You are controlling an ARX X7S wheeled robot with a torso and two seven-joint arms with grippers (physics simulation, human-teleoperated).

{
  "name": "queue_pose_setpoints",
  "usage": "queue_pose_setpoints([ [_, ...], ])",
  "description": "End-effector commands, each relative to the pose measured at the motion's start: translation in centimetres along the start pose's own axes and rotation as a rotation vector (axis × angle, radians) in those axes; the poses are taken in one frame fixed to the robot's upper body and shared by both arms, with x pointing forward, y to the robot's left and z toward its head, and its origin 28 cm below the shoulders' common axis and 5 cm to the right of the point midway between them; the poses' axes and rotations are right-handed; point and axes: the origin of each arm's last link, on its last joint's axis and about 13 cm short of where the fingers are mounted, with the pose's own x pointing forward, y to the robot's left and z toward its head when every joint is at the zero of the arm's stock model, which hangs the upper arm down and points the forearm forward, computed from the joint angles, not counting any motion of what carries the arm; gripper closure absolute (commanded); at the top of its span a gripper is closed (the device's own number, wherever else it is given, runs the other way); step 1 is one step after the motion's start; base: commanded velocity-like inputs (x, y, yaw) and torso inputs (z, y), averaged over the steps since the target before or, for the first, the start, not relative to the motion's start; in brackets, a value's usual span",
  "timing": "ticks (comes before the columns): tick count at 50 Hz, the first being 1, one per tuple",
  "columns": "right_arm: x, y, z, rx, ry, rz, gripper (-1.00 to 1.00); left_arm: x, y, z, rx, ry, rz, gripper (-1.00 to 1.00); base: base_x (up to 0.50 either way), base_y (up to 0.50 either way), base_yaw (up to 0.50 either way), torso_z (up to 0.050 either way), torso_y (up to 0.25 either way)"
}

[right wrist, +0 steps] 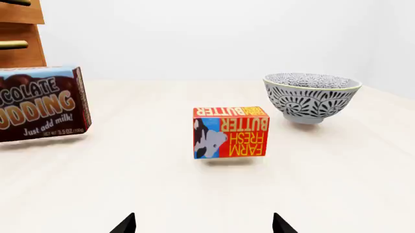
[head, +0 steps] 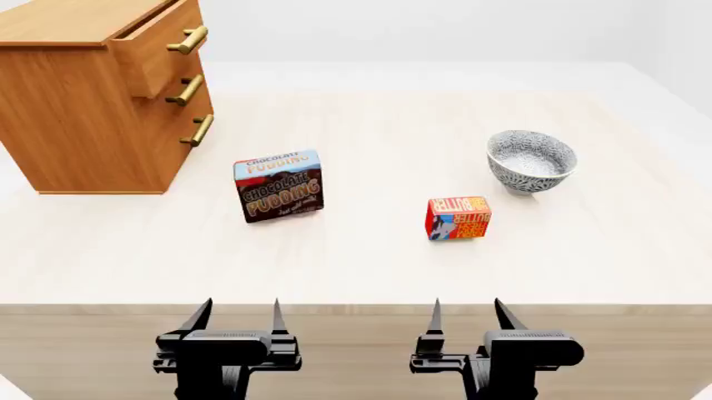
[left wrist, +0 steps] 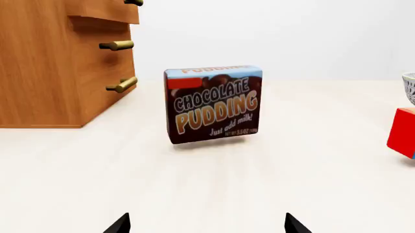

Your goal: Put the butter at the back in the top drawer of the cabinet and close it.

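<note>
Both open, empty hands, left hand [head: 237,315] and right hand [head: 466,313], hover before pale table [head: 368,250], white walls.

My left wrist camera frames the pudding box [left wrist: 214,104] at centre, the cabinet [left wrist: 58,68] at ten o'clock, the butter [left wrist: 403,132] at three o'clock.

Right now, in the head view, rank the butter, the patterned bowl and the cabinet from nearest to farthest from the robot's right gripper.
1. The butter, just ahead of the right gripper on the table.
2. The patterned bowl, farther back and to its right.
3. The cabinet, at the far left, across the table, top drawer ajar.
</note>
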Motion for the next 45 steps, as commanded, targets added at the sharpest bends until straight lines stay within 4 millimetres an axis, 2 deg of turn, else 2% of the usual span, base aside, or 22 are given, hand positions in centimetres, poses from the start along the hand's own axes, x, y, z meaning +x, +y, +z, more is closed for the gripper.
queue_pose_setpoints([
  [1,0.0,-0.02,0.02,0.009,-0.003,-0.005,-1.0,0.08,0.1,0.05,-0.022,0.008,-0.001,-1.0,0.0,0.0,0.0,0.0,0.0],
  [15,0.02,-0.12,0.08,0.03,-0.023,-0.022,-1.0,-0.11,0.33,0.29,-0.065,-0.015,-0.025,-1.0,0.0,0.0,0.0,0.001,0.0],
  [45,-0.07,-0.08,0.12,0.033,-0.032,-0.011,-1.0,-0.37,0.25,0.22,-0.028,-0.026,-0.024,-1.0,0.0,0.0,0.0,0.05,0.0],
])
